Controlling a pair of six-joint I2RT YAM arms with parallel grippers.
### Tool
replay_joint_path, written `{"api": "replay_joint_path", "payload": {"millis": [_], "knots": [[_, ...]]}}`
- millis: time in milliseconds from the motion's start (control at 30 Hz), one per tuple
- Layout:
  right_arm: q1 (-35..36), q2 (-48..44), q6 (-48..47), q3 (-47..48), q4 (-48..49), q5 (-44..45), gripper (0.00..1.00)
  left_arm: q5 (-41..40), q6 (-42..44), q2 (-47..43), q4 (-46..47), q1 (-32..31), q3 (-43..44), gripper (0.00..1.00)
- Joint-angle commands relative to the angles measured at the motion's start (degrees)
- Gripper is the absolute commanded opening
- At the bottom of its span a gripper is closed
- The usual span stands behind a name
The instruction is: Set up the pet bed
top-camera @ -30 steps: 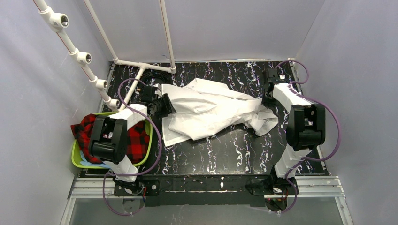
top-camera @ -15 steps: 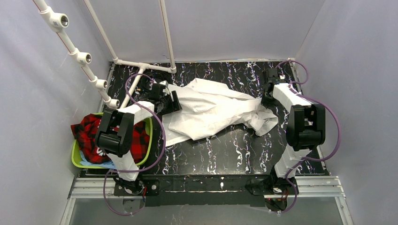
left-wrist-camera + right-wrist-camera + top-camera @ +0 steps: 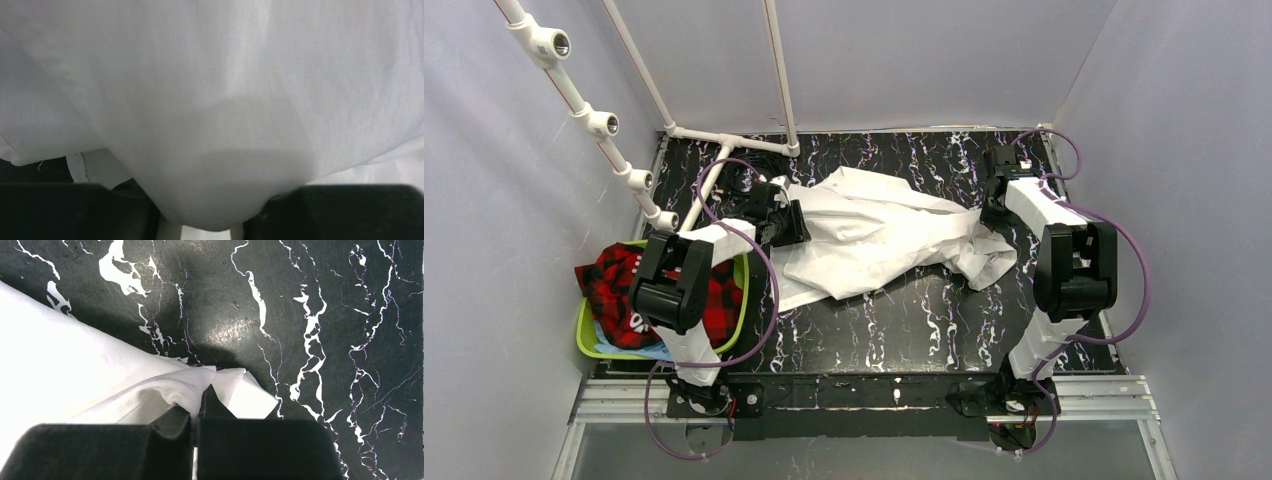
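A crumpled white sheet [image 3: 874,235] lies across the middle of the black marbled table [image 3: 904,330]. My left gripper [image 3: 789,218] is at the sheet's left edge. In the left wrist view the sheet [image 3: 210,100] fills the frame and a thick fold bulges down between the jaws of the gripper [image 3: 202,192], which are closing on it. My right gripper [image 3: 989,212] is at the sheet's right end. In the right wrist view the gripper [image 3: 196,410] is shut on a corner fold of the sheet [image 3: 75,375], low over the table.
A green basket [image 3: 584,338] holding a red plaid cloth [image 3: 609,280] sits at the table's left edge, under my left arm. A white pipe frame [image 3: 724,140] with sockets stands at the far left corner. Grey walls close in on three sides.
My left arm has swung its elbow to the right and pushed the gripper farther onto the sheet's left edge. The right arm and the sheet's right end have not moved.
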Motion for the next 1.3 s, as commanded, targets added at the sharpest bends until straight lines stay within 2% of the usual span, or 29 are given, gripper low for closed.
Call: {"api": "replay_joint_path", "payload": {"millis": [0,67,100,233,400,433,633,733,833,1000,1133,1267], "knots": [[-0.25,-2.82,0.55,2.81,0.4,-0.52,0.01,-3.3,0.96,0.93,-1.66,-0.12,0.33,0.19],[-0.25,-3.26,0.63,3.12,0.17,-0.83,0.01,-4.54,1.07,1.05,-3.37,-0.06,1.38,0.03],[-0.25,-3.47,0.65,3.31,-0.07,-1.01,0.01,-5.12,1.09,0.9,-6.08,-0.11,2.29,0.0],[-0.25,-4.61,0.43,4.44,-1.79,-1.92,0.01,-7.22,1.19,-1.54,-17.66,-0.05,8.27,0.0],[-0.25,-7.29,-1.65,5.84,-2.58,-5.2,0.02,-6.98,2.01,-4.79,-40.03,0.61,22.11,0.0],[-0.25,-7.72,-2.3,6.03,-2.69,-7.06,0.06,-7.42,1.82,-5.72,-43.07,0.72,24.11,0.0],[-0.25,-12.88,-0.63,0.98,-0.77,-16.55,0.62,-9.78,-1.06,-9.78,-50.95,2.32,33.13,0.0],[-0.25,-15.77,0.96,-3.26,-1.91,-18.27,0.74,-11.84,-3.21,-10.59,-52.24,2.83,36.42,0.0],[-0.25,-18.33,2.33,-9.02,-1.56,-22.82,0.75,-12.37,-4.38,-10.57,-53.07,3.34,39.61,0.0],[-0.25,-20.69,7.92,-14.84,5.27,-25.87,0.78,-12.69,-4.62,-9.7,-54.59,3.87,43.56,0.0],[-0.27,-18.96,12.85,-17.01,10.85,-26.62,0.78,-11.99,-4.76,-9.42,-54.77,4.0,44.7,0.0],[-0.25,-15.74,18.15,-19.06,14.18,-26.24,0.74,-11.19,-5.39,-9.34,-55.47,4.48,45.65,0.0]]}}
